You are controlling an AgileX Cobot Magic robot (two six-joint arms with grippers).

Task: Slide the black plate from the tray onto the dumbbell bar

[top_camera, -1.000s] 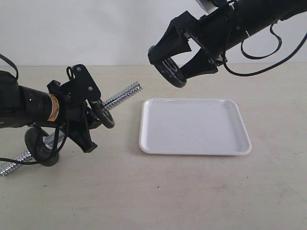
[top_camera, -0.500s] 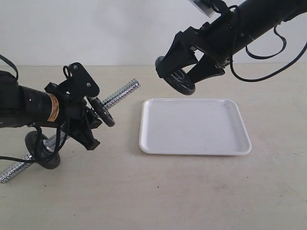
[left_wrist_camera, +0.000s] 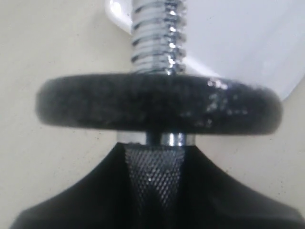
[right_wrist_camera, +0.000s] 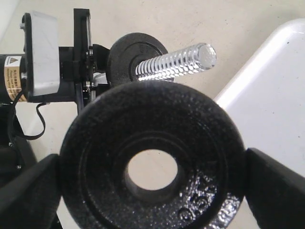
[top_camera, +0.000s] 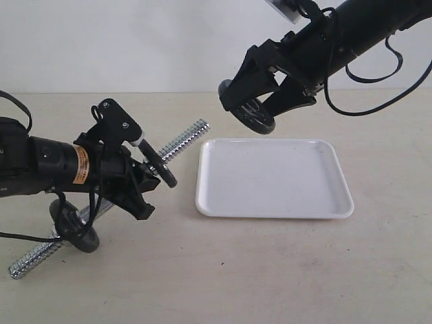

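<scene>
My right gripper is shut on the black plate, held in the air above the far left corner of the white tray. In the right wrist view the black plate fills the lower middle of the frame, its centre hole open, fingers on both sides. My left gripper is shut on the dumbbell bar, tilted with its threaded end up toward the tray. A black disc sits on the bar near the jaws; another disc sits lower. The left wrist view shows that disc and the bar's thread.
The tray lies bare on the beige table. The bar's lower threaded end rests near the table's front left. A white wall rises behind the table.
My left arm has moved right and a little down with the bar, bringing its upper threaded end closer to the tray. The right gripper with the plate has barely moved since half a second ago.
</scene>
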